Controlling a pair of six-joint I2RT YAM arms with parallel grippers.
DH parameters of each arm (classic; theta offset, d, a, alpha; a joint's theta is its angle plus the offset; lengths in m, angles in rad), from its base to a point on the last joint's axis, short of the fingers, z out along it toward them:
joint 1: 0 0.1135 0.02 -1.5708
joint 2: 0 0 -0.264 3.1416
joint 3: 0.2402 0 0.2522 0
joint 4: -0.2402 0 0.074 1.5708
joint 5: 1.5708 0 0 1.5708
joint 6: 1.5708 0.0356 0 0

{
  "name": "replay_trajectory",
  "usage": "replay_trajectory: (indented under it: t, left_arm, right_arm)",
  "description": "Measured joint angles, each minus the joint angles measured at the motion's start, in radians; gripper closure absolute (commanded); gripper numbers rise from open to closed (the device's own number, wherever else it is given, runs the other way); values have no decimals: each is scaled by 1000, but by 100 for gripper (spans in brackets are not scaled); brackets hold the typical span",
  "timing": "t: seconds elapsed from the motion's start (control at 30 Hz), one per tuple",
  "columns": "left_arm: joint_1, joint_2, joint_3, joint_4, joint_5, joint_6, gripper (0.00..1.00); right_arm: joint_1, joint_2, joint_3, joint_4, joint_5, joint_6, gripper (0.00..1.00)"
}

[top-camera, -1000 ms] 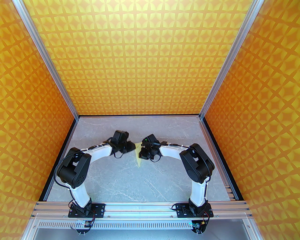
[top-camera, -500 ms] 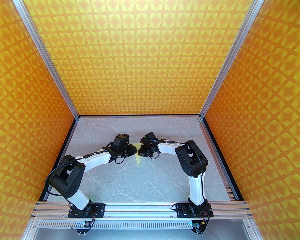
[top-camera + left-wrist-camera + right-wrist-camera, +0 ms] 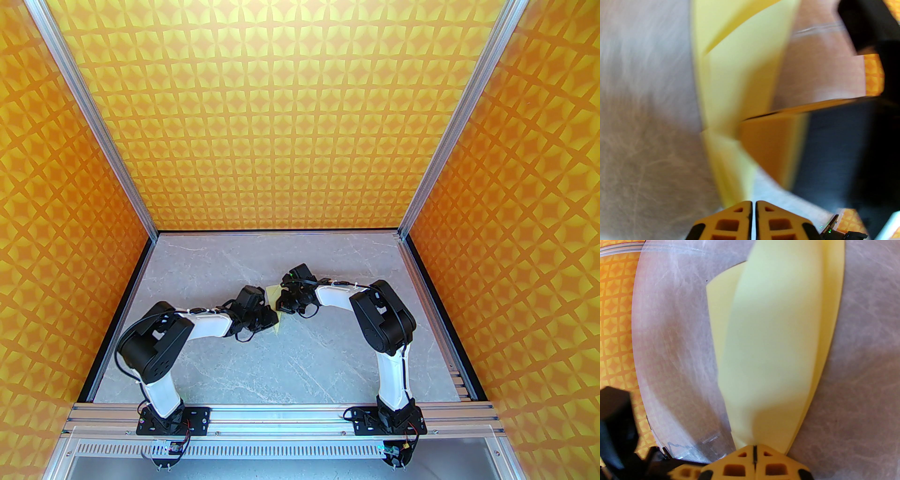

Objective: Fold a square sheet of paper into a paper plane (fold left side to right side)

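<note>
Right claw (image 3: pixel 754 447) clamps the paper plane (image 3: pixel 773 333), whose long axis runs straight out from its tips. Left claw (image 3: pixel 753 205), at plane's left edge, looks closed; blur hides any grip.

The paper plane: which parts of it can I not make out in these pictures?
Top view: paper plane mostly covered by the left gripper and right gripper.
Left wrist view: blur smears its creases.
Right wrist view: top edge cuts off its far end; fingers hide its tip.
</note>
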Motion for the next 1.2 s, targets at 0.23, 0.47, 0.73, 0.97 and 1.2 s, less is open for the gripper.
replay_trajectory:
  t: [0.23, 0.47, 0.73, 0.97, 1.2]
  left_arm:
    - [-12, 1, -6, 19, 4, -10, 89]
    - [-54, -6, -16, 20, -19, 2, 89]
    - [-92, -21, -22, -2, -38, 40, 88]
    - [-125, -100, -66, -96, -29, 63, 87]
    - [-57, -311, -85, -209, -56, 88, 57]
  right_arm:
    - [0, 0, 0, 0, 2, 0, 100]
    - [0, 2, 0, -1, 3, 0, 100]
    - [1, 2, 0, -3, 2, 1, 100]
    - [1, 0, 0, -1, 3, 1, 98]
    - [4, -51, 2, -64, 70, -14, 57]
